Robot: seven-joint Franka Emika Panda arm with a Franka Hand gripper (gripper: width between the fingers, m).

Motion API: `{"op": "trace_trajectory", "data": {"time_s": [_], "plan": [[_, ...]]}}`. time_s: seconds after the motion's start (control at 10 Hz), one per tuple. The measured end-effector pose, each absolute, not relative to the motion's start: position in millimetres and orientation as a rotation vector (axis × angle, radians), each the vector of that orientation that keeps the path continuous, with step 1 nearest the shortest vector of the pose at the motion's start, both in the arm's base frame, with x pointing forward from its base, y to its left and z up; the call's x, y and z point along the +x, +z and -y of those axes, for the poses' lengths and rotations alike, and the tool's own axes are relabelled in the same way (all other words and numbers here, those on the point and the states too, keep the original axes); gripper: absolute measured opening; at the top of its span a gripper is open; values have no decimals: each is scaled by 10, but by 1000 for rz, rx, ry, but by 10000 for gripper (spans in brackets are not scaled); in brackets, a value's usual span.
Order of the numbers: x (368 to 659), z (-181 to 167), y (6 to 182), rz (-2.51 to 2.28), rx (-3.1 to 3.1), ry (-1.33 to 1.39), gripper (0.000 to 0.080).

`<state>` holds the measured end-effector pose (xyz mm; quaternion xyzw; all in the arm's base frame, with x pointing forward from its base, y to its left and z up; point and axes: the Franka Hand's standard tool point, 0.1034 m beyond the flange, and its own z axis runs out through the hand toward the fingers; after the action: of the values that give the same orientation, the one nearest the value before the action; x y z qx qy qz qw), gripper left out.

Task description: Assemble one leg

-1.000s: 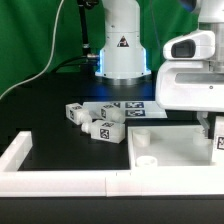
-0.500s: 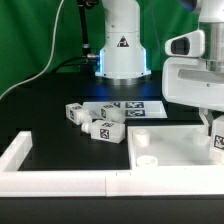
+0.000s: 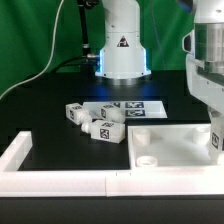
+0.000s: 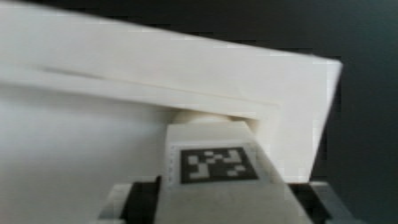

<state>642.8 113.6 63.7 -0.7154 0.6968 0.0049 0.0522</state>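
My gripper (image 3: 215,128) is at the exterior view's right edge, shut on a leg (image 3: 217,140), a small white peg with a black-and-white tag. In the wrist view the leg (image 4: 217,155) sits between my dark fingers (image 4: 139,203), its far end against the raised rim at a corner of the large white panel (image 4: 125,110). The panel (image 3: 172,148) lies flat on the black table, with a round hole near its front-left corner. Several loose legs (image 3: 97,121) lie in a cluster left of the panel.
The marker board (image 3: 138,105) lies behind the loose legs, in front of the robot base (image 3: 122,50). A white L-shaped wall (image 3: 40,175) runs along the table's front and left. A green backdrop stands behind.
The arm's hand has turned. The leg in my grip has stayed at about the same spot over the panel's right corner.
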Motion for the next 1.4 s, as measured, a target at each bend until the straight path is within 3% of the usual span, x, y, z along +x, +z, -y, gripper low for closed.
{"op": "trace_trajectory", "data": {"time_s": [0.4,0.8,0.9,1.0,1.3,1.4], "plan": [[6430,-1139,630,-2417,-1765,40,284],[6428,-1153,646,-2399,-1789,35,289],[6435,-1184,761,-2362,-1814,30,501],[6426,-1192,916,-2329,-1827,27,622],[6519,-1180,1350,-2265,-1827,13,641],[6525,-1176,1326,-2265,-1828,7,648]]}}
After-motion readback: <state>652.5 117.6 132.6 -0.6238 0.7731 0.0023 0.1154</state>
